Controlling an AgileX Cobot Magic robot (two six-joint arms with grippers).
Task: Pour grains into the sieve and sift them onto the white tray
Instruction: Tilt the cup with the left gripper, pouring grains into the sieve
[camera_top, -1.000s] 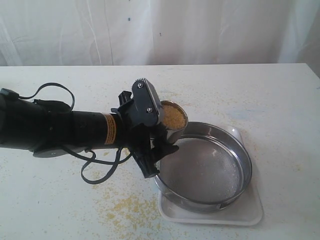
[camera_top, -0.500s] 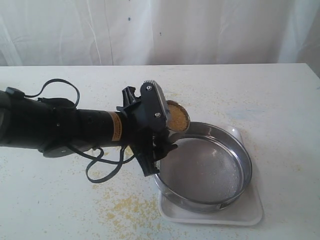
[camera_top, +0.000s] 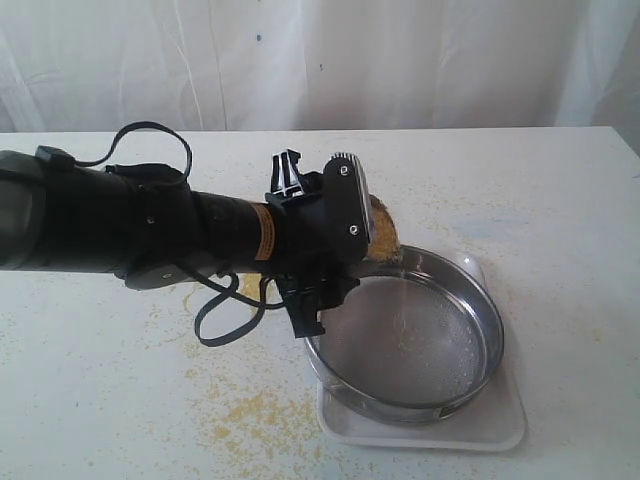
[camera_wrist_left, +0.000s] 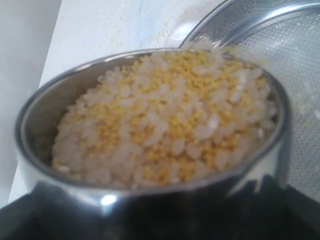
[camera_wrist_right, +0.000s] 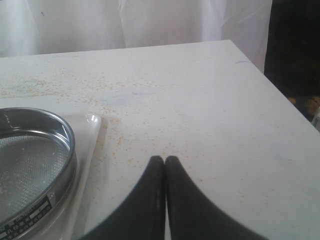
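My left gripper (camera_top: 335, 255) is wrapped around a small steel cup (camera_wrist_left: 35, 145), with its jaws spread wide to fit it. The cup is full of grains (camera_wrist_left: 165, 120), yellow bits mixed with pale ones. I hold it tipped just above the sieve (camera_top: 492, 335), at the side of the rim, and a thin line of grains drops onto the mesh inside. The sieve sits on the white tray (camera_top: 500, 425). My right gripper (camera_wrist_right: 165, 165) is pressed tight together with nothing in it, above the table (camera_top: 560, 200) near the sieve.
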